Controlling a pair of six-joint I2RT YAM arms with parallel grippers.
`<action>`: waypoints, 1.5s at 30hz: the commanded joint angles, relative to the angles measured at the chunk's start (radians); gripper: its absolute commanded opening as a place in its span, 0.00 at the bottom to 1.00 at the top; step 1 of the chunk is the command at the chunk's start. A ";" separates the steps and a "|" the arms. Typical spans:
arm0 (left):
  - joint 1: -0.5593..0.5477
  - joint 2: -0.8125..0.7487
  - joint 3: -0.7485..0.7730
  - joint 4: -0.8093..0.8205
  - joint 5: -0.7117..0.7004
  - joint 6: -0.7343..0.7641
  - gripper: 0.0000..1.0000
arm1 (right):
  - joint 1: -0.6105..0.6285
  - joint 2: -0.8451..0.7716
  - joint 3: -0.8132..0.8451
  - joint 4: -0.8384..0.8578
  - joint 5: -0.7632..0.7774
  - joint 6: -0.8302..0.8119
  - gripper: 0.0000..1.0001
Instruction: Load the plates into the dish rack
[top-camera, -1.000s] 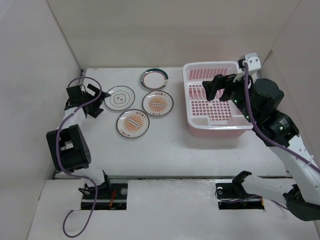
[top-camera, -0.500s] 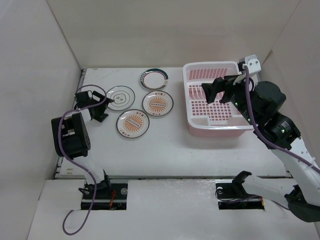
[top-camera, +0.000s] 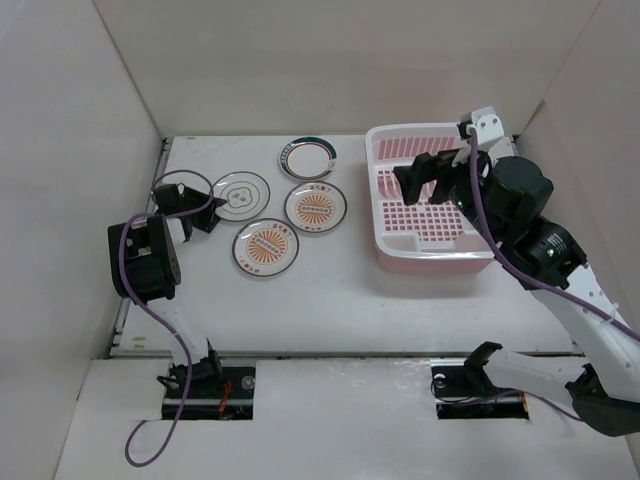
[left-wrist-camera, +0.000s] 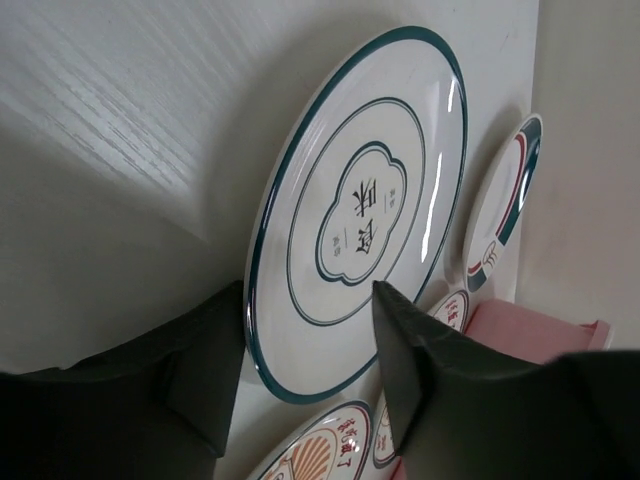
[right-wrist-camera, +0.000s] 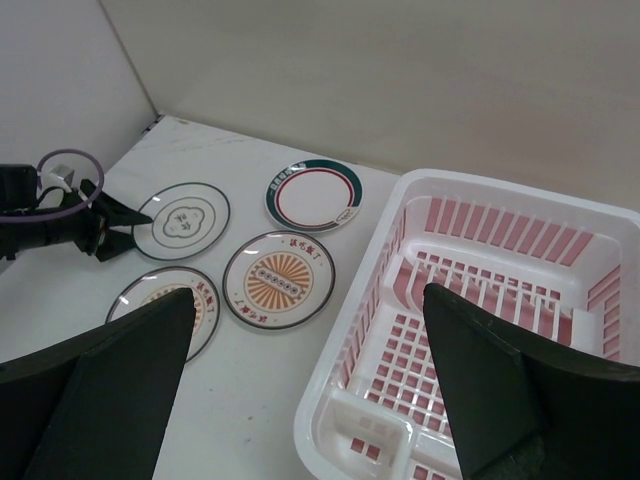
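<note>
Four plates lie flat on the table left of the pink dish rack (top-camera: 440, 258): a ringed plate (top-camera: 240, 197), a green-and-red rimmed plate (top-camera: 307, 158) and two orange sunburst plates (top-camera: 316, 207) (top-camera: 265, 247). My left gripper (top-camera: 212, 213) is low at the ringed plate's left edge. In the left wrist view its jaws (left-wrist-camera: 310, 300) straddle the rim of that plate (left-wrist-camera: 360, 210), partly closed, with a gap still showing. My right gripper (top-camera: 420, 175) hangs wide open above the rack's left half, holding nothing; the rack (right-wrist-camera: 330, 420) is below it.
White walls enclose the table on the left, back and right. The rack stands at the back right, close to the right wall. The left arm's purple cable (top-camera: 180, 192) loops above its wrist. Bare table lies in front of the plates and rack.
My left gripper has come down at the ringed plate's edge and its jaws have narrowed around the rim. The right gripper has shifted slightly left over the rack, still wide open.
</note>
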 joint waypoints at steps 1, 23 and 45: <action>-0.001 0.034 -0.004 0.040 0.005 -0.014 0.46 | 0.009 0.012 0.033 0.052 -0.009 -0.013 1.00; 0.008 -0.049 -0.004 0.049 -0.015 0.006 0.00 | 0.009 0.080 0.033 0.052 -0.009 -0.031 1.00; -0.163 -0.267 0.651 -0.828 -0.296 0.318 0.00 | 0.345 0.592 -0.058 0.548 0.265 -0.600 1.00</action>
